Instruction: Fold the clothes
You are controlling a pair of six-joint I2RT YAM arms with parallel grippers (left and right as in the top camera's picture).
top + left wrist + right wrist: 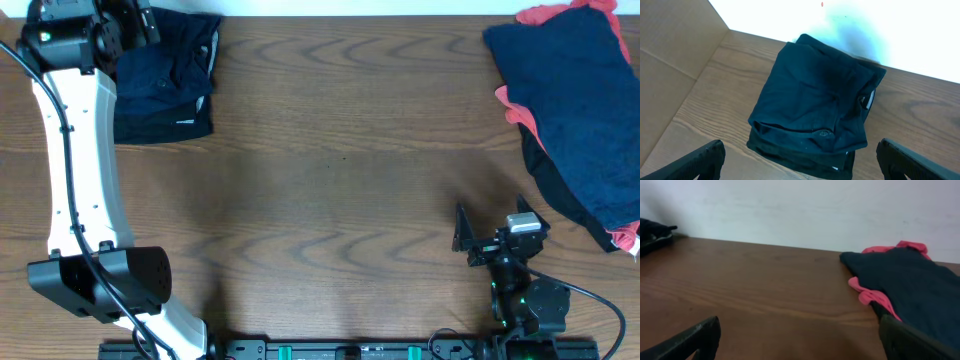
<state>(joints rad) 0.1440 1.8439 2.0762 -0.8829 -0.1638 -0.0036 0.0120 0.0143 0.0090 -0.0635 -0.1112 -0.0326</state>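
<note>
- Navy folded clothes (pixel 165 85) lie upper left under the left gripper (pixel 800 162), whose jaws are spread wide and hold nothing.
- Navy-and-coral pile (pixel 575 110) lies unfolded, upper right.
- Lower right, the right gripper (pixel 802 342) is also spread and holds nothing.

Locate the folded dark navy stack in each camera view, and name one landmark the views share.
Overhead: the folded navy stack lies at the top left.
Left wrist: it fills the centre of the picture.
Right wrist: only a dark sliver shows at the far left edge.
Shared landmark: the wood-grain table is in all three; the navy and coral pile shows only in overhead and right wrist.
</note>
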